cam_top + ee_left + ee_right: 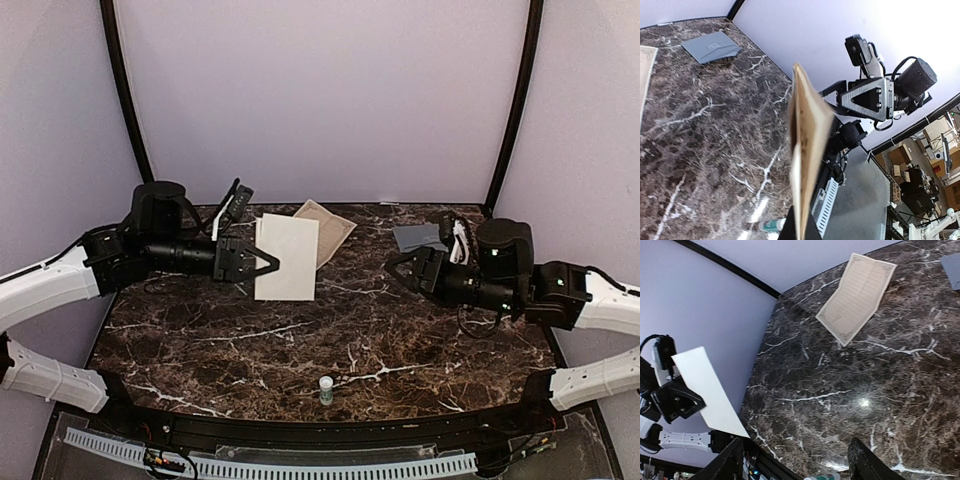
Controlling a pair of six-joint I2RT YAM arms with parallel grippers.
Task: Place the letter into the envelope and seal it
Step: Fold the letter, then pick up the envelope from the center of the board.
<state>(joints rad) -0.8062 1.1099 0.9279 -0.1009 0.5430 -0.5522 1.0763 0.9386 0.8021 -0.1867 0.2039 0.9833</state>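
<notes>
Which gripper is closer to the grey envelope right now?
Right. The right gripper is beside the envelope, on its near side; the left gripper is across the table, holding a sheet.

Top view: shot from high at the near edge, faced far, whole surface (300,340) covered. Left wrist view is aimed right, right wrist view left, both low; surface middle is shared.

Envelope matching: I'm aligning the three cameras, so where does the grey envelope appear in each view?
Top external: the envelope lies flat at the table's far right, behind the right arm.
Left wrist: the envelope is at upper left, flat on the marble.
Right wrist: only a corner of the envelope shows, at the top right edge.
Shared landmark: the held sheet, raised off the table.
</notes>
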